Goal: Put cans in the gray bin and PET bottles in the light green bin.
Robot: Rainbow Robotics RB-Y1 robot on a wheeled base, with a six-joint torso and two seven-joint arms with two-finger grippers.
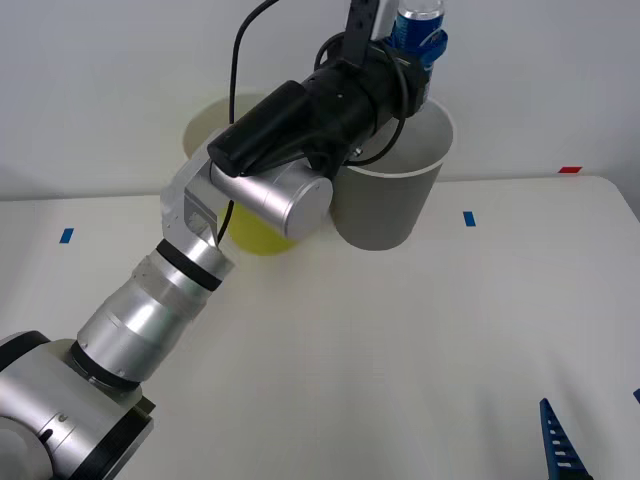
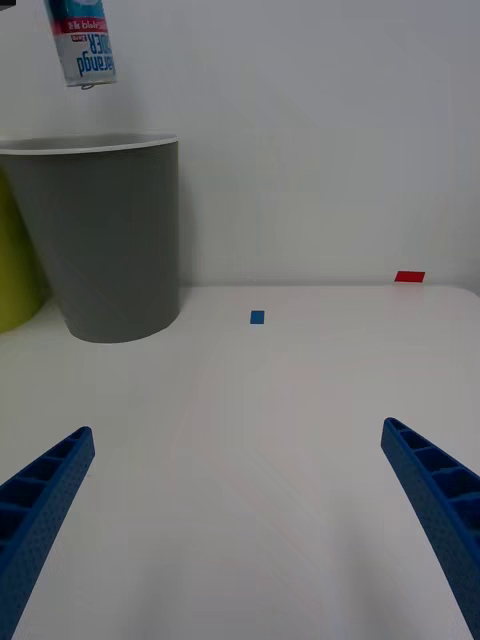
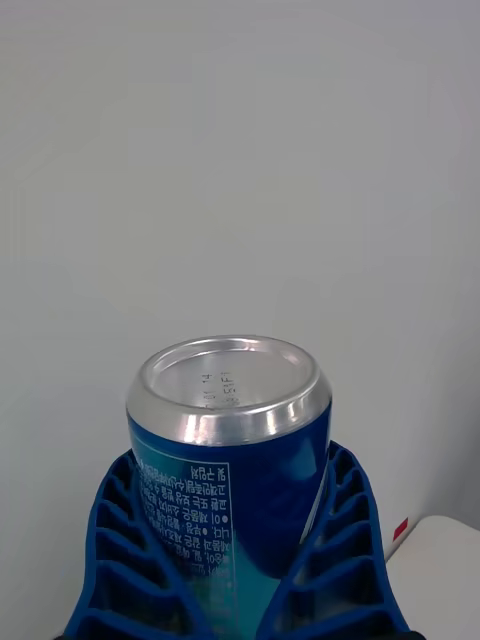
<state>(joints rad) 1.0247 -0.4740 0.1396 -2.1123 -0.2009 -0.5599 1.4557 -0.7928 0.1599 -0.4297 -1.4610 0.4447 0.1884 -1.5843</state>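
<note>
The left pincer (image 1: 418, 48) is clamped around the can (image 1: 416, 28), its blue ribbed fingers (image 3: 130, 560) wrapping both sides of the can's body in the left wrist view. The arm reaches forward across the worktop (image 1: 420, 350) and holds the can up in the air, above the far rim of the gray bin (image 1: 385, 205). In the right wrist view the can hangs clear above the bin's white rim, not touching it. The light green bin (image 1: 262, 232) stands just beside the gray one, on its left, mostly hidden behind the arm.

The step in hand looks like the drop: the can is carried and is over, or nearly over, its proper bin. From the front it seems to sit toward the back edge of the opening, so the next move probably calls for making sure it is well inside the rim, perhaps lowering a little, then releasing so it falls in rather than striking the edge.

The right pincer (image 2: 240, 510) waits low over the near right part of the worktop, fingers spread wide and empty
</note>
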